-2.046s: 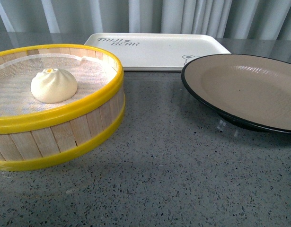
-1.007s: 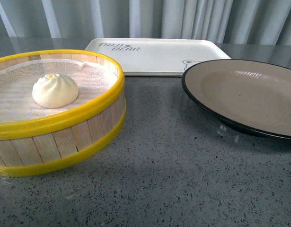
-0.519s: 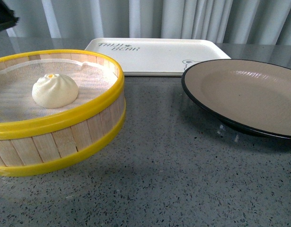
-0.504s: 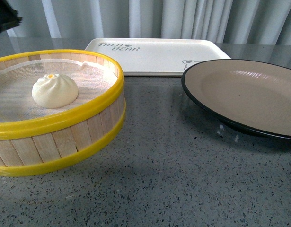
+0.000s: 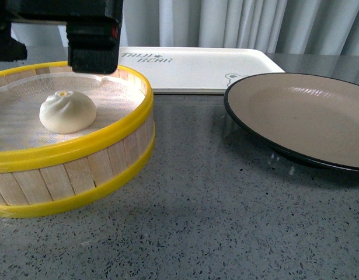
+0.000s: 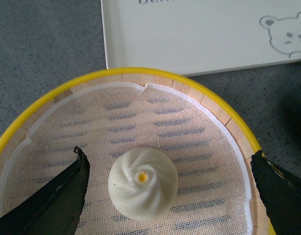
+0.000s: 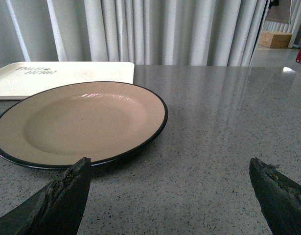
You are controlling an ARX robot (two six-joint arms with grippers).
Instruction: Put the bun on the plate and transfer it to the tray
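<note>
Below the parted left jaws, bun

left tool newly arrived, above bun

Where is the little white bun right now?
The bun sits at the left of the front view, on the mesh inside the yellow-rimmed steamer basket, with the plate to its right.
</note>
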